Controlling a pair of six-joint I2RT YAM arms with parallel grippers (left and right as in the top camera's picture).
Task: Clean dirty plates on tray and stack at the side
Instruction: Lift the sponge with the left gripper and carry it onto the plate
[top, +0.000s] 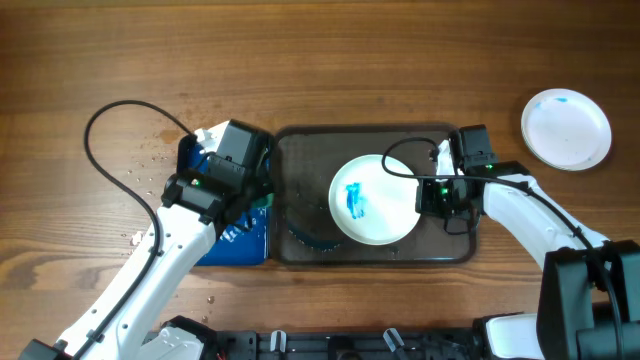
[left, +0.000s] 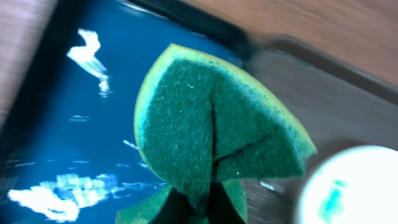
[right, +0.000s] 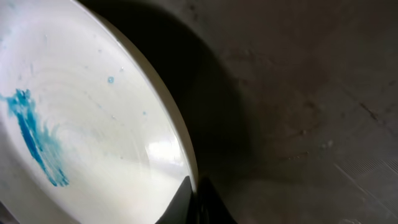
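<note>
left gripper clamps sponge, fingers mostly cropped | right gripper pinches plate rim toward tray right end, tips barely showing

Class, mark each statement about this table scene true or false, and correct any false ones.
1. The left pincer is shut on a green sponge. True.
2. The right pincer grips the rim of the plate on the dark tray. True.
3. That plate is spotless. False: a blue smear marks its centre.
4. Three plates lie on the dark tray. False: only one does; a second plate lies on the table, off the tray on the right arm's side.
</note>
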